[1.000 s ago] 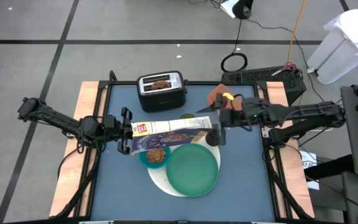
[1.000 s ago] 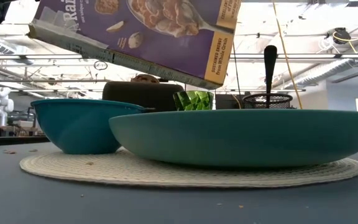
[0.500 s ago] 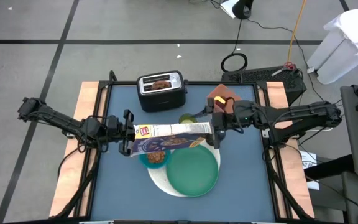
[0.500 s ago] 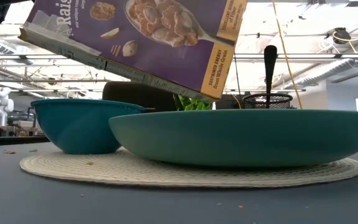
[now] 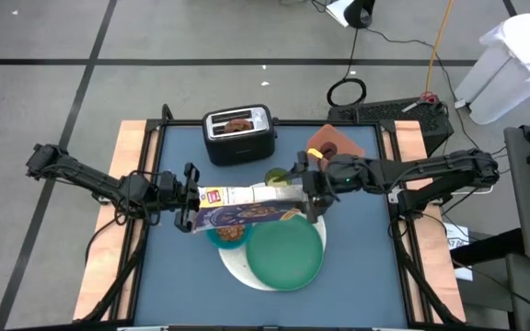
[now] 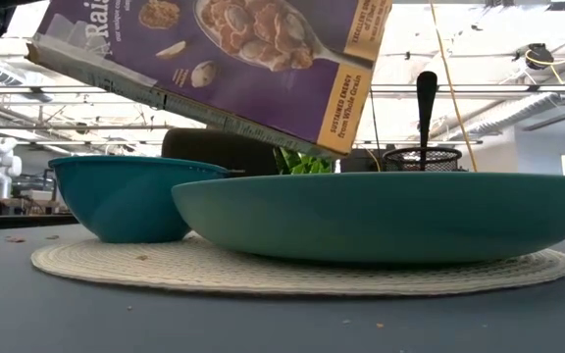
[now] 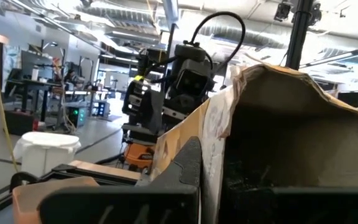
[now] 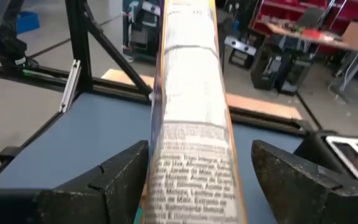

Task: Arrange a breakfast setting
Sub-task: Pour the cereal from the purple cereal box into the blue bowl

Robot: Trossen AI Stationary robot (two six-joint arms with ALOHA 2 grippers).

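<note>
A purple cereal box (image 5: 247, 204) hangs in the air between my two grippers, above the blue bowl (image 5: 229, 233), which holds something brown. My left gripper (image 5: 191, 198) is at the box's open end and my right gripper (image 5: 307, 191) is at its closed end. The large green plate (image 5: 286, 250) and the bowl rest on the white round disc (image 5: 236, 268). The lime cup (image 5: 276, 176) stands behind the box. The low view shows a black mesh cup (image 6: 420, 158) with the spoon (image 6: 427, 98) upright in it. A brown bagel (image 5: 238, 123) sticks out of the toaster. My left gripper holds the box by a side wall of its torn-open end (image 7: 213, 140). One finger (image 7: 182, 174) lies against the outside of that wall; the other is hidden. It comes level from the table's left. The box is lifted clear. My right gripper has the box's closed end (image 8: 191, 186) between its two fingers (image 8: 120, 177), one on each broad face. It comes level from the table's right, along the box. The box's narrow side faces up. That end sits lower than the open end.
The silver toaster (image 5: 238, 134) stands at the far middle. An orange tray (image 5: 337, 140) with a dark thing on it lies at the far right, beside my right arm. Bare blue table shows at the near left and near right.
My right gripper has gone toward the table's left and a little down with the box's closed end. The box has tipped so that this end hangs lower, and has rolled a little, its narrow side turning further up. The open end at my left gripper has stayed in place.
</note>
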